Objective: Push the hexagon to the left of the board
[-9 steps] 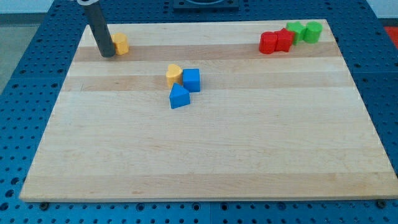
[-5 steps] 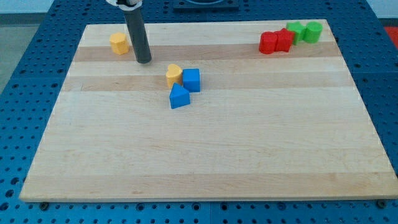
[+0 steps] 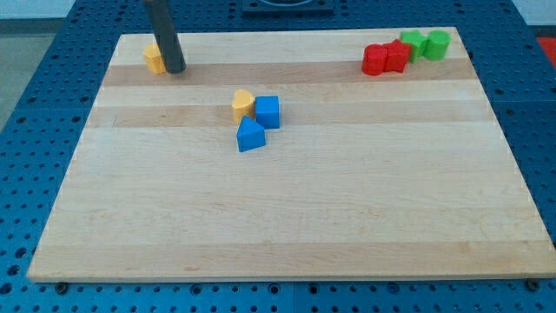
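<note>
Sitting in the frame's upper left, the yellow hexagon (image 3: 154, 58) lies just left of my tip (image 3: 175, 69), touching it, near the counter's (image 3: 287, 217) left edge; no jaws exist here.

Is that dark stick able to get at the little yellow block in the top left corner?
Probably yes: my tip is already right against the yellow hexagon block, on its right side, with nothing between them.

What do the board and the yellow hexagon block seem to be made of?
The pale wooden board looks like smooth, matt wood: lengthwise grain and plank bands show. The yellow hexagon block, beside my tip, looks like plastic, though painted wood is possible: uniform colour, no grain.
</note>
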Controlling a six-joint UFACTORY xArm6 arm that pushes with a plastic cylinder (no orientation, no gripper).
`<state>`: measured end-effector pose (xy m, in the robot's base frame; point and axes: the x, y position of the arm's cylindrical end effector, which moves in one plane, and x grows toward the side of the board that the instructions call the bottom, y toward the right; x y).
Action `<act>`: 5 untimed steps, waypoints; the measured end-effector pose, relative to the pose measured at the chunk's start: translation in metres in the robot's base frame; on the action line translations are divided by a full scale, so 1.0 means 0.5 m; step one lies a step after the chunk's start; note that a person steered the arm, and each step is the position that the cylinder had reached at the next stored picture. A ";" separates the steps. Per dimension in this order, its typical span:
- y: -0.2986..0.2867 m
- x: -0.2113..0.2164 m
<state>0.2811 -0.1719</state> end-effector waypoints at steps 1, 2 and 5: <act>0.071 0.018; 0.073 0.018; 0.073 0.018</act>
<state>0.2900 -0.1353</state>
